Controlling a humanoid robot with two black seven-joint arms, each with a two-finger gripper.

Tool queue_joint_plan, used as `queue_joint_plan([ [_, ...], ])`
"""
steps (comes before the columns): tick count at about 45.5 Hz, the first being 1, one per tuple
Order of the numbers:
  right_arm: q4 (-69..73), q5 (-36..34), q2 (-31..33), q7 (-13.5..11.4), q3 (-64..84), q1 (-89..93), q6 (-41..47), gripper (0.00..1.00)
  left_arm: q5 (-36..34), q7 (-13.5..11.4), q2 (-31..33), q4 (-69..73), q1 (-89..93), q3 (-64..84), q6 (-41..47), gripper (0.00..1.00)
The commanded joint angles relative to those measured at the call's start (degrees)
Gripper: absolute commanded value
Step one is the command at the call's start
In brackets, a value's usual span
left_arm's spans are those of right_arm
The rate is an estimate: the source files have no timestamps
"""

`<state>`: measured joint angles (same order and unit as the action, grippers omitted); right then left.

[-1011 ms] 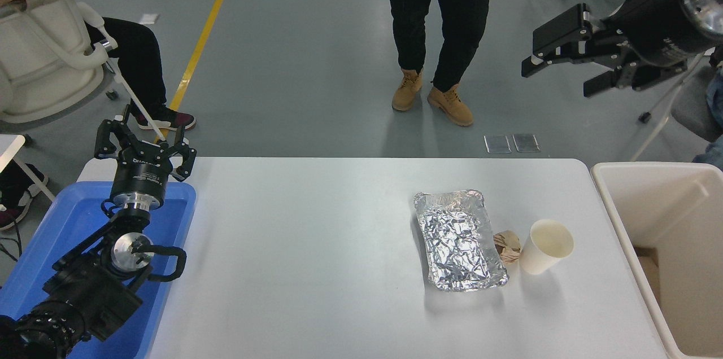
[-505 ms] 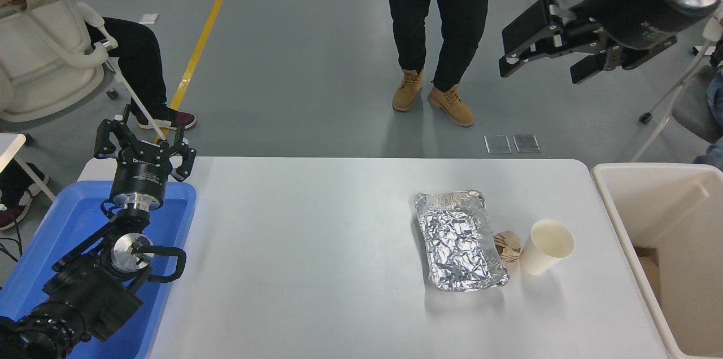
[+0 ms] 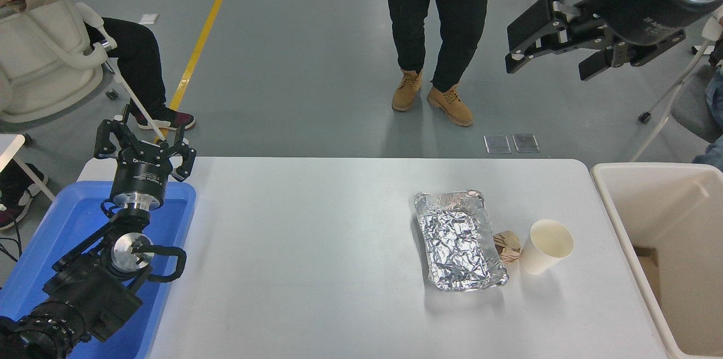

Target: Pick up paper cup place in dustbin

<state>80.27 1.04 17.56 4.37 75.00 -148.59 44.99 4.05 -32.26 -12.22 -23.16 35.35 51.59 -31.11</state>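
The cream-white paper cup (image 3: 545, 246) stands upright on the white table (image 3: 316, 268), right of centre, its mouth open to me. The beige dustbin (image 3: 666, 201) stands off the table's right edge. My right gripper (image 3: 551, 62) is open and empty, held high at the upper right, far above and beyond the cup. My left gripper (image 3: 144, 144) is open and parked at the lower left, over the blue tub (image 3: 62, 235).
A crumpled foil tray (image 3: 458, 239) lies left of the cup, with a brown paper wad (image 3: 507, 246) between them, close against the cup. A person in tan boots (image 3: 432, 100) stands beyond the far edge. A seated person (image 3: 51, 20) is at the upper left.
My right gripper rose and swung left over the last second, then shifted slightly back right and down. The cup, the tray and my left arm have not moved.
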Motion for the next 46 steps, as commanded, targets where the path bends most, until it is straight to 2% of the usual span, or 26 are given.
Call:
queue_joint_plan([
  [1,-0.5,-0.6,0.2,-0.1,0.1,3.4,0.0,1.00,0.0,0.0,0.0,0.0,0.0,0.0,0.0,0.99],
  [8,-2.1,-0.5,0.5,-0.2,1.0,9.4,0.0,0.98,0.0,0.0,0.0,0.0,0.0,0.0,0.0,0.99],
  [16,-2.3,2.9,1.3,-0.4,2.0,15.7,0.0,0.98,0.0,0.0,0.0,0.0,0.0,0.0,0.0,0.99],
  [24,-2.4,8.2,1.2,-0.4,2.9,24.5,-9.8,0.94,0.0,0.0,0.0,0.0,0.0,0.0,0.0,0.99],
  [34,-6.8,8.8,-0.4,-0.5,3.0,37.7,-22.9,0.90,0.0,0.0,0.0,0.0,0.0,0.0,0.0,0.99],
  [46,-11.9,8.0,-0.2,-0.4,3.0,47.7,-29.6,0.90,0.0,0.0,0.0,0.0,0.0,0.0,0.0,0.99],
])
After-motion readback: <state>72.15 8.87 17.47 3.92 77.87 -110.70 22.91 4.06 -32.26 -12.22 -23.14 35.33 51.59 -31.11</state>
